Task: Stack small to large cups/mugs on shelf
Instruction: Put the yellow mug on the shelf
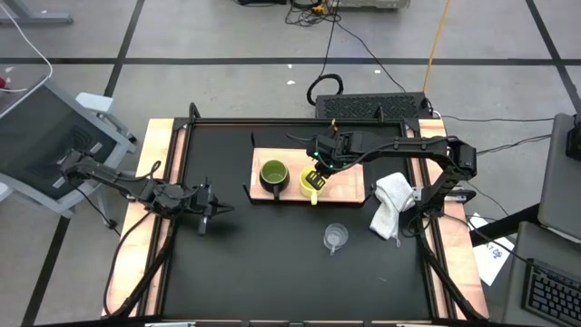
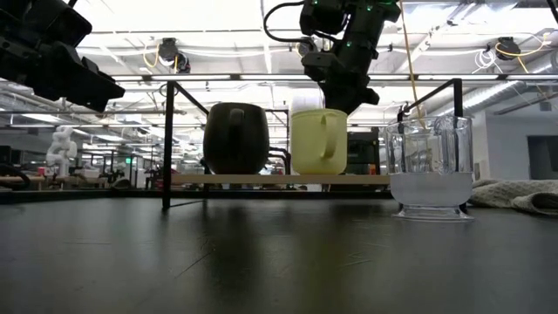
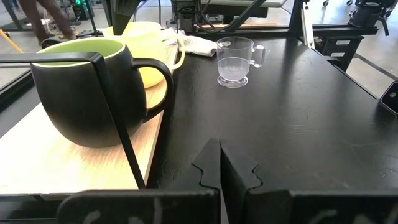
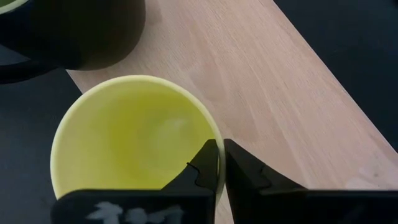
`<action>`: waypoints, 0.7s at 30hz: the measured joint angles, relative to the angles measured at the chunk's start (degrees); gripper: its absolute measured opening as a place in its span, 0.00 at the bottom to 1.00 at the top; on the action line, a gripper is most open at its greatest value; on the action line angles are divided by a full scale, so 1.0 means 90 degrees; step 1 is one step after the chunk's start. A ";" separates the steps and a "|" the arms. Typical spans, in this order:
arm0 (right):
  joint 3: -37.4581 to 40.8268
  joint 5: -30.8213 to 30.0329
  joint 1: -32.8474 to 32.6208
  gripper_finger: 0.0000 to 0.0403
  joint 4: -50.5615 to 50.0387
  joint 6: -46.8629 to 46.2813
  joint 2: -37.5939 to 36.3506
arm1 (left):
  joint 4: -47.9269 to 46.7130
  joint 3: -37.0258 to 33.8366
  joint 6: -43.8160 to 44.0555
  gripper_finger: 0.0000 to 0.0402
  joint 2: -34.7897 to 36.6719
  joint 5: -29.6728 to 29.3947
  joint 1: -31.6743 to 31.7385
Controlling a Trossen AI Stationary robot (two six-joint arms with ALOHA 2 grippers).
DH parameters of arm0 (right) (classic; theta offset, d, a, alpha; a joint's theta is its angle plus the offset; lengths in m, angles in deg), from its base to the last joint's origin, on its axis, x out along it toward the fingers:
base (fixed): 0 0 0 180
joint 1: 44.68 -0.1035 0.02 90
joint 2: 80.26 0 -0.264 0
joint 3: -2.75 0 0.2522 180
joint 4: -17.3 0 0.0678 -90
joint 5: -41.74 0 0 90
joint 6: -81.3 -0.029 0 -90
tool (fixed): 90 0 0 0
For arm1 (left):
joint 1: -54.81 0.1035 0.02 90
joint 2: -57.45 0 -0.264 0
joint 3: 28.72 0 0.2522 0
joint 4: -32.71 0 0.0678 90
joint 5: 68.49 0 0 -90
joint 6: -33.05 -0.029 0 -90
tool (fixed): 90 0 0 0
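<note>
The wooden shelf (image 1: 345,182) lies at the table's far middle. The dark olive-green mug (image 1: 273,175) stands on the shelf by its base. The yellow mug (image 1: 313,184) stands to its right, with its handle (image 2: 326,138) toward the table's near edge. My right gripper (image 4: 220,167) reaches down from above and is shut on the yellow mug. The clear cup (image 1: 335,237) stands on the black tabletop, nearer than the shelf. My left gripper (image 1: 207,203) is shut and empty, low over the table to the left of the shelf. My right gripper holds the yellow mug's rim (image 4: 211,127) on its far side, away from the handle. One finger is inside the mug and one is outside. The fingers point down from above. The mug is upright, and its base (image 2: 316,171) looks level with the shelf board.
A white cloth (image 1: 392,202) lies on the table to the right of the shelf. Thin black brackets (image 2: 166,144) rise at the shelf's corners. The black tabletop (image 1: 272,272) has wooden side rails.
</note>
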 joint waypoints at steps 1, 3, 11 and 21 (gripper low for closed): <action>0.0000 0.0000 0.0000 0.03 0.0002 0.0001 0.0000 | 0.0000 0.0000 0.0001 0.00 0.0000 0.0000 0.0002; 0.0000 0.0000 0.0000 0.02 0.0005 0.0002 0.0001 | 0.0000 0.0000 0.0000 0.00 -0.0001 0.0000 0.0002; 0.0005 0.0003 -0.0002 0.03 0.0051 0.0009 0.0007 | -0.0002 0.0000 0.0000 0.00 0.0000 0.0013 0.0002; 0.0005 0.0027 -0.0007 0.03 0.0051 0.0025 0.0007 | -0.0005 0.0000 -0.0008 0.00 0.0000 0.0294 0.0000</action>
